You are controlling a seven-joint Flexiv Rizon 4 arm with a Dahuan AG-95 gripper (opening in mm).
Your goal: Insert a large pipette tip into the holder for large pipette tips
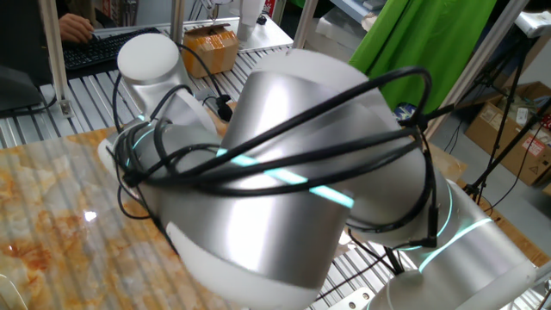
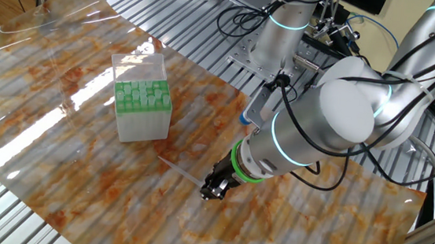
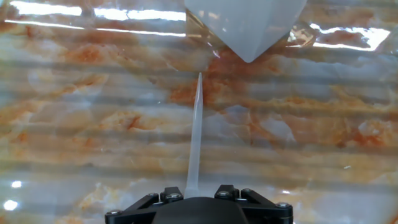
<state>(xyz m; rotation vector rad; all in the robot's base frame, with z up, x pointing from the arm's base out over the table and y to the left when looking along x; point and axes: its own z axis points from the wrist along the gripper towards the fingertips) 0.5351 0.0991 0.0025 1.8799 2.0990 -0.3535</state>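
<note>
The large pipette tip (image 3: pixel 195 134) is a thin translucent cone lying flat on the marbled sheet, point away from me. It also shows in the other fixed view (image 2: pixel 180 172). Its wide end runs in between my gripper's (image 3: pixel 195 191) two dark jaws, which stand apart on either side of it with a gap showing. The gripper (image 2: pixel 211 191) is low at the table. The holder for large pipette tips (image 2: pixel 141 99), a white box with a green grid top, stands beyond the point; only its corner (image 3: pixel 245 25) shows in the hand view. One fixed view shows only the arm.
The marbled sheet (image 2: pixel 79 173) covers a ribbed metal table. The arm's base (image 2: pixel 275 48) and cables stand at the back right. A keyboard (image 1: pixel 95 50) and a cardboard box (image 1: pixel 211 47) lie behind the table.
</note>
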